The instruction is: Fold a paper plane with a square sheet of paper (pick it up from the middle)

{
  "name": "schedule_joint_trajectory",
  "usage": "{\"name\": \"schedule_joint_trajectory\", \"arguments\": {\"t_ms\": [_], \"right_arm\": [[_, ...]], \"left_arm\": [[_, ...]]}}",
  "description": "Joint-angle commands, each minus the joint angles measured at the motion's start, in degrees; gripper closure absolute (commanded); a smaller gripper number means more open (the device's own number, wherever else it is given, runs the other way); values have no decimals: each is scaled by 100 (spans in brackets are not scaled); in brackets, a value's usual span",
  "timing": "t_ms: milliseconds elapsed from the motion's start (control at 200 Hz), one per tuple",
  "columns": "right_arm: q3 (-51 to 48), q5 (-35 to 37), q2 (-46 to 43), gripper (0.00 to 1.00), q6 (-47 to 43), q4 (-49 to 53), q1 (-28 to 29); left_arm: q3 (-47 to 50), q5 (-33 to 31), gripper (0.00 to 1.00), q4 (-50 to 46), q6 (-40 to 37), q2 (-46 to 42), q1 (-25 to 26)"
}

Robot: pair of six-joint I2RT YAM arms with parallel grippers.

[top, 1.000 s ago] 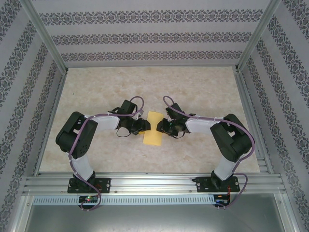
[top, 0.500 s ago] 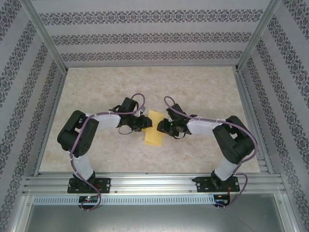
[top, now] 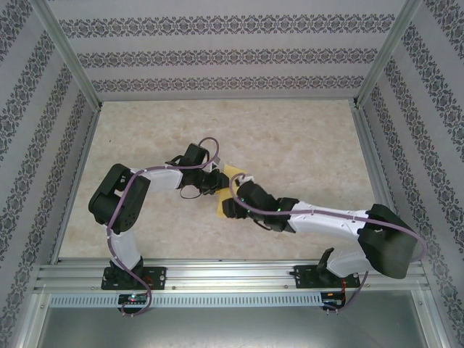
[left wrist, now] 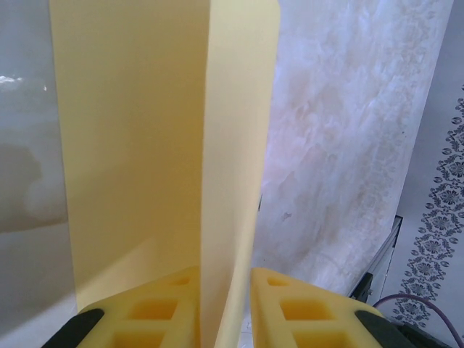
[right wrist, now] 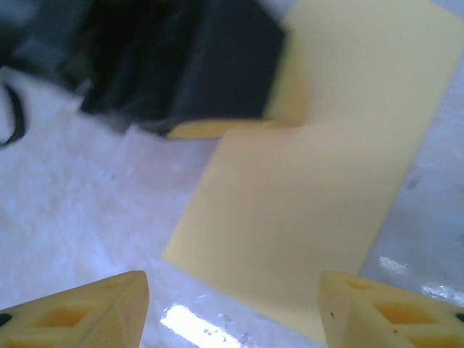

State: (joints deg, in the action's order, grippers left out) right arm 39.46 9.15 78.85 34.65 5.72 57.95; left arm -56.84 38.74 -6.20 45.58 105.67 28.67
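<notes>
Paper (top: 232, 172) sits in the middle of the worktop (top: 312, 138), right where the two arms meet. Left hand (left wrist: 225, 308) is pinching it. From the left wrist you see a flap standing up out of the pads while the rest of the sheet lies flat beside it. Right hand (right wrist: 232, 312) is spread wide, hovering low over the near part of the sheet and apparently clear of it, with the paper's near corner showing between its fingers.

Now the worries. That pinch is on thin paper at one edge, so a sideways tug could slip it free or tear it, and the flap would flop down. If the right hand presses while the flap leans off line, the crease lands crooked, and a crooked crease spoils a plane. The worktop looks glossy, so a push with nothing holding the sheet down could simply slide it. From above the two hands are just beside each other, the right one lying across the sheet's middle. A careless swing there could knock hand into hand.

Room, though, is generous. The sheet lies well apart from every worktop edge, with open surface far, left and right. The tight side is near, with the arms themselves and the rail (top: 232, 270) at their bases. The flap's free edge runs straight away from the left hand, a clean line to fold along.
</notes>
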Motion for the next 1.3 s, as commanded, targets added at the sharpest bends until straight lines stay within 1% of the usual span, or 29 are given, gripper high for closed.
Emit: {"name": "schedule_joint_trajectory", "arguments": {"t_ms": [0,75,215,305,555,784,944,1004,1094,1164,1299], "right_arm": [[139,1233,309,36,-875,-282,526],[386,1573,646,36,-1166,-255,777],[949,2182,1376,36,-1343,101,1046],[1203,2276,1684,36,-1432,236,1136],[1516,2798,2054,37,-1404,795,1317],[1572,3055,2096,45,-1340,1009,1394],[1466,3199,1901,52,-1321,912,1394],[1448,3205,1858,57,-1312,938,1377],[1432,3200,1812,72,-1291,1008,1352],[1406,3199,1767,80,-1259,1015,1325],[1339,3091,1663,92,-1196,1017,1260]], "left_arm": [[-113,90,77,62,39,52,49],[-125,90,77,60,47,59,47],[-143,109,77,66,65,63,47],[-161,133,77,41,67,62,48],[-152,118,77,-19,44,39,44],[-145,102,77,-45,33,24,48],[-152,93,76,-80,25,2,40],[-155,74,76,-82,35,5,47],[-174,77,76,-101,21,-7,50],[-179,63,76,-145,-5,-11,50],[-188,15,76,-220,-24,-68,51]]}}
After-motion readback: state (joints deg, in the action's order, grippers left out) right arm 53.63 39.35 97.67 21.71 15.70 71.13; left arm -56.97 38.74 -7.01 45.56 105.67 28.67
